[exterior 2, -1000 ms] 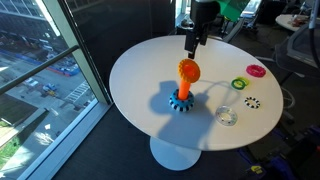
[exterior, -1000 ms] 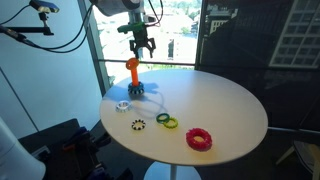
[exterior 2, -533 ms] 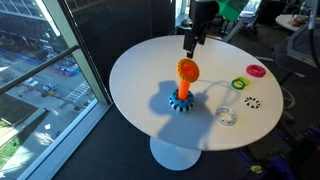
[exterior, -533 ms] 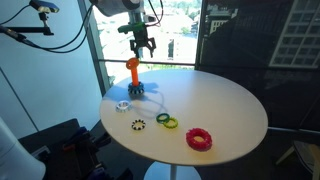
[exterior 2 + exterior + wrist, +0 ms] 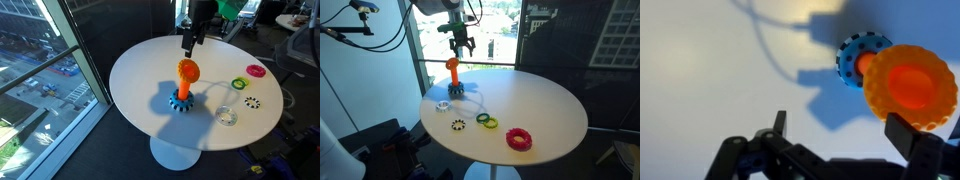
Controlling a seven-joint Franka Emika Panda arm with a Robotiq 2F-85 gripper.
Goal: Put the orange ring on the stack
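The stack is an upright orange peg on a toothed blue base [image 5: 455, 90] [image 5: 180, 100] [image 5: 853, 55], near the table edge by the window. The orange ring [image 5: 188, 70] [image 5: 910, 85], bumpy-edged, sits at the top of the peg [image 5: 452, 66]. My gripper [image 5: 461, 50] [image 5: 190, 42] hangs above and just beyond the stack, clear of it. In the wrist view the gripper [image 5: 843, 128] is open with only bare table between its fingers, and the ring lies to the upper right of them.
Loose rings lie on the round white table [image 5: 545, 100]: a red-pink ring [image 5: 519, 139] [image 5: 257, 71], a dark green ring, a yellow-green ring, a small toothed white ring [image 5: 458, 125] [image 5: 252, 102] and a pale blue ring [image 5: 442, 105] [image 5: 227, 117]. Windows stand behind.
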